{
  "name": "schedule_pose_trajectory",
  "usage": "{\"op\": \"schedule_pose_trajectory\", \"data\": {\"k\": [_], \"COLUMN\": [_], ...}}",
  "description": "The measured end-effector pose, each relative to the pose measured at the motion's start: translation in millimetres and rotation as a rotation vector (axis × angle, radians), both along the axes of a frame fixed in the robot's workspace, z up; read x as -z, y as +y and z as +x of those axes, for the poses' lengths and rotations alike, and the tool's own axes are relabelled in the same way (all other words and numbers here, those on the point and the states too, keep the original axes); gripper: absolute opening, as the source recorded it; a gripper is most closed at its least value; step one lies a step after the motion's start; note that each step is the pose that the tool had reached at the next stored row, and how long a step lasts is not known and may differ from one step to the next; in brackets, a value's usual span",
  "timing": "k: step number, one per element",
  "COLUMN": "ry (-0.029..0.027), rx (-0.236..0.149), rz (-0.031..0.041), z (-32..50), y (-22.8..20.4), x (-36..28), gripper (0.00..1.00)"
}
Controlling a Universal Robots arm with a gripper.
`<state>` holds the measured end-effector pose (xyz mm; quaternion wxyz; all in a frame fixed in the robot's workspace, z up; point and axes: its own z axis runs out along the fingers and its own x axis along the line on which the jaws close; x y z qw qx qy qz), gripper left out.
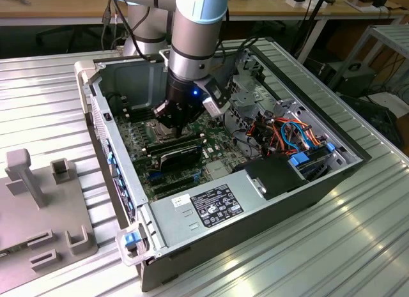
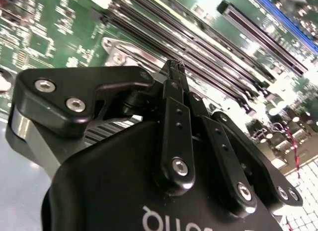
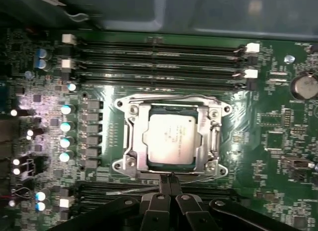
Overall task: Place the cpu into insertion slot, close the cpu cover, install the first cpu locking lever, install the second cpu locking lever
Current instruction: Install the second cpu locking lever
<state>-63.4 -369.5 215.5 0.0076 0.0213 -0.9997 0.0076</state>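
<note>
I have the gripper (image 3: 170,180) down inside the open computer case (image 1: 268,211), its fingers (image 2: 175,87) pressed together with nothing between them. Just ahead of the fingertips, in the first wrist view, the cpu (image 3: 170,137) lies flat in the insertion slot (image 3: 135,144) — its silver face shows through the cut-out of the cpu cover (image 3: 211,136), which is down over it. A thin locking lever (image 3: 171,177) runs along the socket edge nearest the fingertips; whether they touch it I cannot tell. Beyond the socket, farther from the gripper, sit the long black memory slots (image 3: 159,59) on the green circuit board (image 3: 271,141).

The case rests on a table of ribbed metal panels (image 1: 332,246). Well off to the exterior view's left of the gripper stands a grey fixture (image 1: 45,207) with upright blocks. Behind the arm (image 1: 195,38) I see wooden desks (image 1: 57,6) — cluttered with cables and small items.
</note>
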Motion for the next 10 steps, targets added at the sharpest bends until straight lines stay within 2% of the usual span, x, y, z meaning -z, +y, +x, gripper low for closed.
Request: {"op": "schedule_pose_trajectory", "data": {"k": [3,10], "ry": [0.0,0.0], "rx": [0.0,0.0], "rz": [0.0,0.0], "z": [-9.1,-20.6], "y": [0.0,0.0], "x": [0.1,0.1], "gripper": [0.11,0.11]}}
